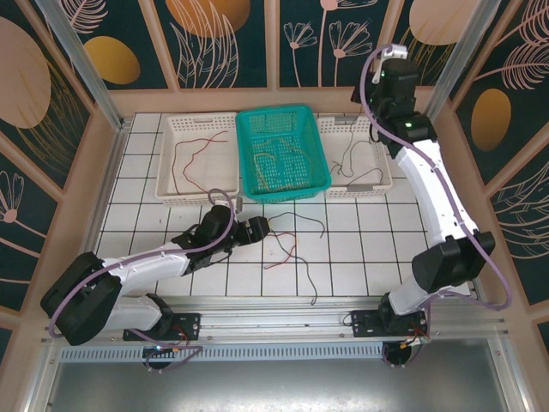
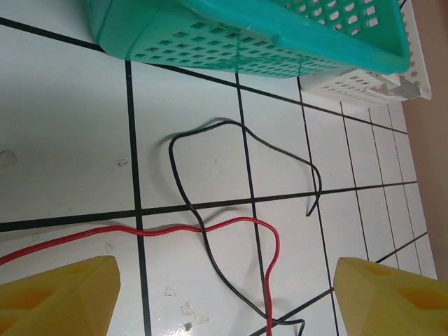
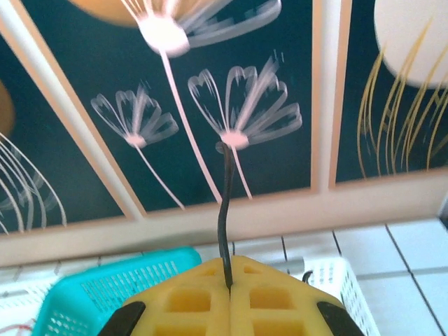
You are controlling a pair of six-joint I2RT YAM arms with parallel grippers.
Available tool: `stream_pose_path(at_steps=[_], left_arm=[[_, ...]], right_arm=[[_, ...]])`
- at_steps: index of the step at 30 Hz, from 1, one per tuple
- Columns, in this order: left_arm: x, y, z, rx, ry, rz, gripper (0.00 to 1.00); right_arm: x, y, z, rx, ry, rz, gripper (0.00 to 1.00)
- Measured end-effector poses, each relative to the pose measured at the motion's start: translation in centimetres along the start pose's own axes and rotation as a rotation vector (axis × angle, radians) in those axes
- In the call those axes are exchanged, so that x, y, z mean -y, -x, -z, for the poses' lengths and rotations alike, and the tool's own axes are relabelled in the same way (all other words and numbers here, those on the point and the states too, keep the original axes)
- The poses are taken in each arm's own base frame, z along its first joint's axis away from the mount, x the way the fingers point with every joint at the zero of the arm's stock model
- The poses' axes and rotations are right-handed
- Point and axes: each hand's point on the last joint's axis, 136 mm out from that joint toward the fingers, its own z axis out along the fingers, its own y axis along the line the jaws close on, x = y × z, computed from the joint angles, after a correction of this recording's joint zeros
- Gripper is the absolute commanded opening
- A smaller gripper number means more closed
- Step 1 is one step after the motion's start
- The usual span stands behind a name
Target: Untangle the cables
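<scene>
Cables point(image 1: 287, 245) still loose on the table lie just to the right of the left gripper point(image 1: 257, 230), directly ahead of its fingers and well apart from the other arm, so we judge the left arm the one to take them. Its yellow fingers point(image 2: 63, 297) stand wide apart with nothing between them. In front of them a red cable point(image 2: 231, 222) runs across the gap and then bends back toward the gripper, passing over a black cable point(image 2: 210, 129) that loops out toward the teal basket point(image 2: 245, 49). Both are thin, smooth, limp wires on glossy white tiles point(image 2: 63, 140) with dark grout. The basket is stiff plastic lattice. The right gripper point(image 3: 229, 269) is raised at the far right, pinched closed on a black strand point(image 3: 224, 203) that stands out past its ribbed pads. We cannot tell whether that strand runs down into the white basket point(image 1: 382, 172) beneath.
</scene>
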Motion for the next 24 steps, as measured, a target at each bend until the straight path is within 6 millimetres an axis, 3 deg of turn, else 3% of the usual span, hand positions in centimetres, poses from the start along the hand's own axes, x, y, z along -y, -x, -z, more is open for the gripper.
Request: stream_pose_path(at_steps=[6, 11, 15, 20, 24], left_arm=[[-0.1, 0.0, 0.0, 0.004, 0.004, 0.000, 0.80], [-0.4, -0.2, 0.0, 0.000, 0.010, 0.001, 0.80], [-0.4, -0.1, 0.1, 0.002, 0.013, 0.001, 0.80], [-0.3, 0.1, 0.3, 0.013, 0.013, 0.000, 0.80], [-0.4, 0.1, 0.4, 0.015, 0.021, 0.000, 0.80]], right_arm=[[3.3, -9.3, -4.5, -0.206, -0.091, -0.055, 0.00], [3.8, -15.5, -6.2, -0.359, -0.108, -0.108, 0.00], [3.5, -18.9, -7.1, -0.449, -0.091, -0.146, 0.05], [3.7, -22.1, -6.7, -0.534, -0.085, -0.197, 0.23], [3.7, -23.0, -6.4, -0.573, -0.074, -0.233, 0.45]])
